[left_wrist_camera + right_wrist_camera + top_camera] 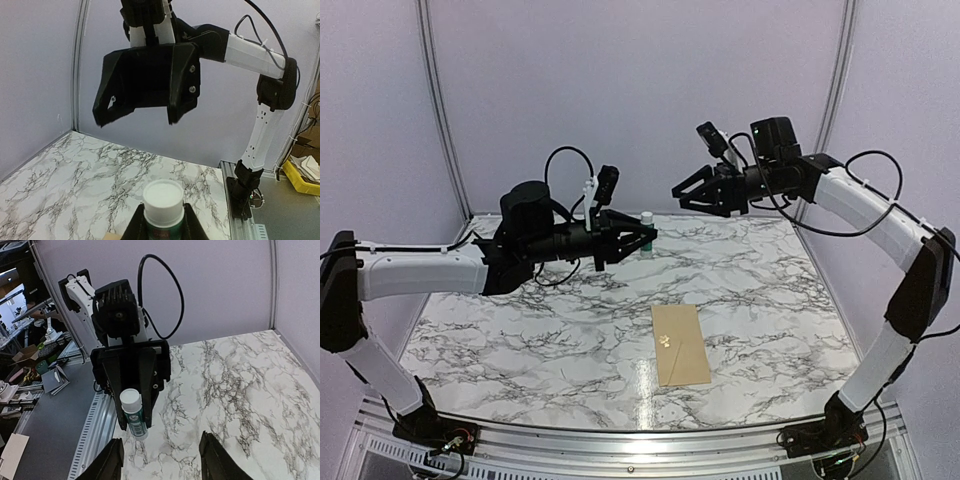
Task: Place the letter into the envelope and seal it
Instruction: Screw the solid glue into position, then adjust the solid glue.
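1. The plain tan-brown kraft paper envelope (680,345) lies flat on the white, black-veined marble-pattern bench (520,320). It is well below both end effectors and back toward the arm bases, more to the right one's side. From above it cannot be told whether the flap is open or folded down. A few pale marks show near the envelope's middle.
2. The cream bordered letter shows in no view. It may already be inside the envelope, but the pictures do not settle that.
3. The left end effector (646,238) is clamped on a small glue stick with a green body and white cap (646,222). It holds the stick in the air with the cap on and pointing up.
4. The right end effector (685,197) faces that cap, near it but not touching. Its fingers stand apart with nothing between them.
5. The step in hand looks like pulling the cap off so the flap can be glued. To do this well, the right end effector should line up along the tube's axis and close on the white cap alone, clear of the left fingers. It should then draw straight off while the left grip holds firm.
6. A grip set too low would catch the green body or the left fingers. A pull off the axis could lever the stick out of the left end effector's narrow hold.
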You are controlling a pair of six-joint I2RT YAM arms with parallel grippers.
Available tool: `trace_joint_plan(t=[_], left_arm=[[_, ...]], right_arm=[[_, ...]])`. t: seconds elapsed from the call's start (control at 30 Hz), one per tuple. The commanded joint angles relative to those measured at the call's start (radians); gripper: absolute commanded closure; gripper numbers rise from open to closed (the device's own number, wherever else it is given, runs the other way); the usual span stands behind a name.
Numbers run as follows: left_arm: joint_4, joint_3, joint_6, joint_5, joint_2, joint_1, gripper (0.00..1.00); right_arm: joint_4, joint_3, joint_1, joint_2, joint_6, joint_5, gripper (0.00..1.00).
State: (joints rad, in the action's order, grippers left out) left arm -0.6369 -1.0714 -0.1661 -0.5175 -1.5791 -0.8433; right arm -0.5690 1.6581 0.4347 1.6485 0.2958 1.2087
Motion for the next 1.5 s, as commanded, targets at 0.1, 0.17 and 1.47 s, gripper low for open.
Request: trace_joint_plan(t=[0.1, 0.17, 1.47], left_arm=[[0.005, -0.065, -0.038, -0.102, -0.025, 0.002, 0.95], [0.004, -0.076, -0.048, -0.106, -0.033, 0.002, 0.95], [-0.01, -0.117, -0.086, -0.065, -0.083, 0.002, 0.72]], right_arm=[[0.003, 0.068, 0.106, 0.07, -0.024, 0.065, 0.51], [0.016, 0.073, 0.119, 0.084, -0.041, 0.081, 0.51], [0.054, 0.045, 0.15, 0.1, -0.107, 0.014, 0.91]])
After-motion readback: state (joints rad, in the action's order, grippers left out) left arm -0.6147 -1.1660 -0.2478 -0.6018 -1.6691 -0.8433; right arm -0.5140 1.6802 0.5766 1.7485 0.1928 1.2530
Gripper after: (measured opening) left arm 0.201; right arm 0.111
